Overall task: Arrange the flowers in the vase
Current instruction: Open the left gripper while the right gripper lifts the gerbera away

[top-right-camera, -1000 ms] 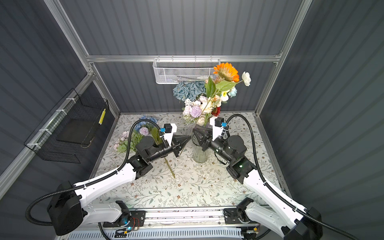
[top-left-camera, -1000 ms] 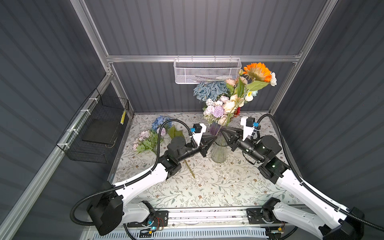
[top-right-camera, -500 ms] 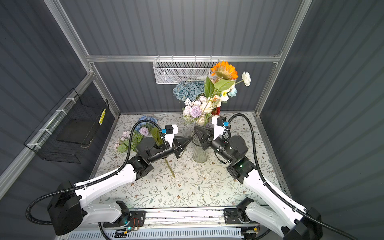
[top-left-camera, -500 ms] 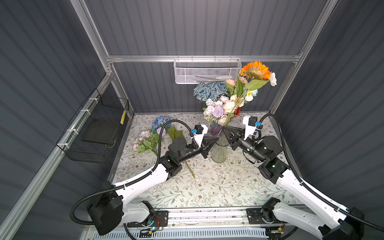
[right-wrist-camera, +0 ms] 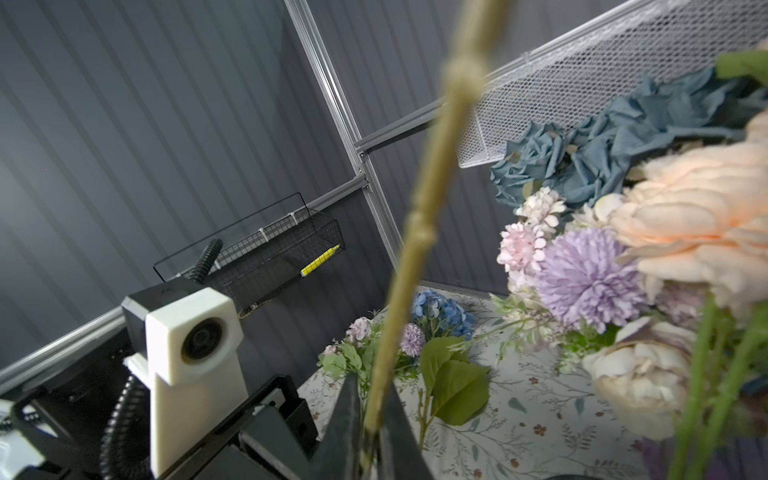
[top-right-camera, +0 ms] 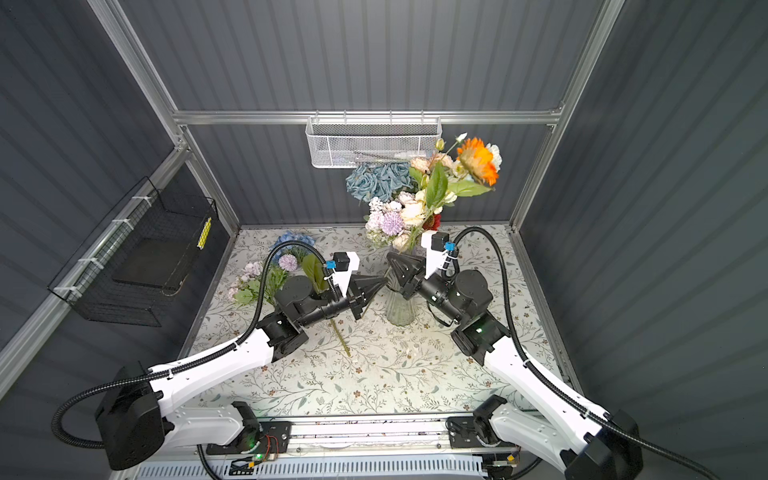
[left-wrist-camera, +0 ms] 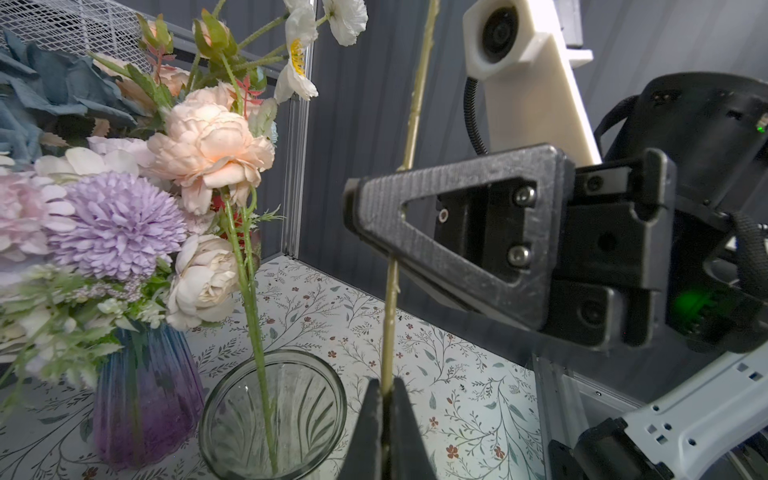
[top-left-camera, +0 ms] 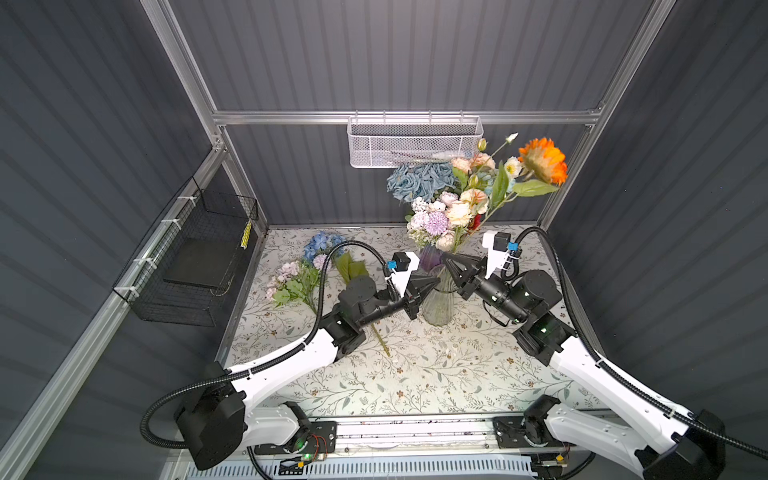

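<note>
Left gripper [left-wrist-camera: 384, 388] and right gripper [right-wrist-camera: 370, 415] both clamp the stem [left-wrist-camera: 411, 124] of the orange flower [top-left-camera: 544, 162]. Our judgement: centre the stem over the clear glass vase [left-wrist-camera: 226, 415], loosen 1 gripper, then lower.

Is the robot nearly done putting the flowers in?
Partly. The purple vase is packed with blooms and the clear vase holds one stem. The left gripper and right gripper are both shut on the orange flower's stem. A blue hydrangea, a pink bunch and a leafy stem are left lying on the table.
</note>
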Robot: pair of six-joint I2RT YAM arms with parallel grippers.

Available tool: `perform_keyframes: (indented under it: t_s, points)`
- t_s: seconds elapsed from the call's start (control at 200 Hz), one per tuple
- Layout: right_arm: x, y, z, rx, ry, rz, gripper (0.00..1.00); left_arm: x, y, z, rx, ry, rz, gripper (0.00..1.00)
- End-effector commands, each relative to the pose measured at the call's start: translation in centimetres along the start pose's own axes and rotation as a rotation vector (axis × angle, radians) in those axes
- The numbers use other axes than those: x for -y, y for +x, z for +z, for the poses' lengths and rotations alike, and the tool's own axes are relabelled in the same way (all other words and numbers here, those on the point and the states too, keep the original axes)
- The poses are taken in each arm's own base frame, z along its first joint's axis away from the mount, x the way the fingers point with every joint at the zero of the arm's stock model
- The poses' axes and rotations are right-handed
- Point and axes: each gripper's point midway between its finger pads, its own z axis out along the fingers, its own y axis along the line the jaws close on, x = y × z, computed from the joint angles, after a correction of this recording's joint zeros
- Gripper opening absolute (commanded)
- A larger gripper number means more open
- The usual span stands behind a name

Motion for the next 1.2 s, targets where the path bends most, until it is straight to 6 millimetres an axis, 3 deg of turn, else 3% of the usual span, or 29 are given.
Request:
perform_keyframes:
  t_s: [0.0,0.04,0.06,0.14,0.205,0.365,0.56,0.916,1.041,1.196]
  points:
    - [-0.1,-0.7,-0.3,0.026,-0.002,-0.023,0.0,0.2,-0.7,-0.2,0.024,-0.003,0.025,0.01]
    - [-0.1,-0.8,-0.3,0.026,-0.002,-0.027,0.0,-0.1,-0.7,-0.2,0.029,-0.017,0.015,0.12]
    - [-0.1,-0.7,-0.4,0.025,-0.001,-0.027,0.0,-0.2,-0.8,-0.2,0.032,-0.027,0.011,0.22]
    - [0.1,-0.7,-0.5,0.021,0.01,-0.037,0.0,-1.0,-1.1,-0.5,0.052,-0.074,-0.018,0.8]
    - [0.3,-0.6,-0.6,0.017,0.026,-0.049,0.0,-1.8,-1.2,-0.9,0.066,-0.12,-0.033,0.99]
    - [0.8,-1.1,-0.9,0.001,0.078,-0.119,0.0,-4.3,-1.1,-1.7,0.071,-0.198,-0.102,1.0]
    - [1.1,-3.6,-1.1,-0.006,0.166,-0.265,0.0,-10.6,-0.4,-4.8,0.139,-0.328,-0.299,1.0]
    - [1.7,-7.9,-1.8,0.051,0.296,-0.474,0.0,-19.2,5.2,-11.6,0.116,-0.781,-0.514,1.0]
    - [2.6,-7.7,-1.6,0.039,0.339,-0.511,0.0,-20.4,6.7,-12.9,0.122,-0.828,-0.584,1.0]
    - [4.5,-5.7,-1.0,-0.008,0.384,-0.531,0.0,-20.6,7.2,-12.8,0.118,-0.821,-0.602,1.0]
